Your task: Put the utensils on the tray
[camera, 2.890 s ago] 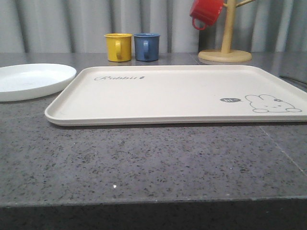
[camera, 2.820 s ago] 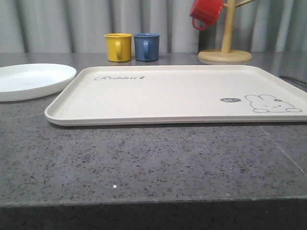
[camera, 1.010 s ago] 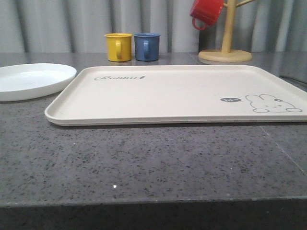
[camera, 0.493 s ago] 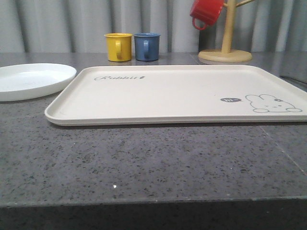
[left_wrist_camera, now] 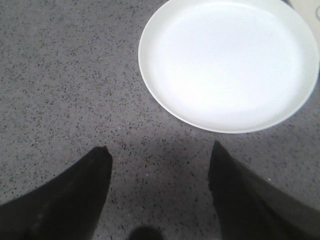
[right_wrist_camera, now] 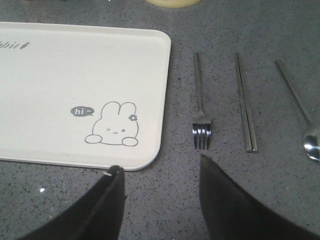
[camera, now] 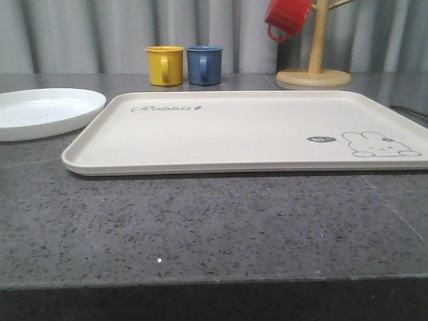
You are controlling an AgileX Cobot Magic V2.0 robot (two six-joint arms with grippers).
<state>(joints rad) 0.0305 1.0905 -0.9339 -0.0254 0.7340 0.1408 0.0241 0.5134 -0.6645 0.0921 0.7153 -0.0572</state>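
Note:
The cream tray with "Rabbit" script and a rabbit drawing lies bare at the table's middle; its corner also shows in the right wrist view. A white plate sits to its left, seen from above in the left wrist view. A silver fork, a pair of metal chopsticks and a spoon lie side by side on the stone beside the tray. My left gripper hangs open over bare stone just short of the plate. My right gripper is open above the stone near the fork's tines.
A yellow mug and a blue mug stand behind the tray. A red mug hangs on a wooden mug tree at the back right. The grey speckled table stretches in front of the tray.

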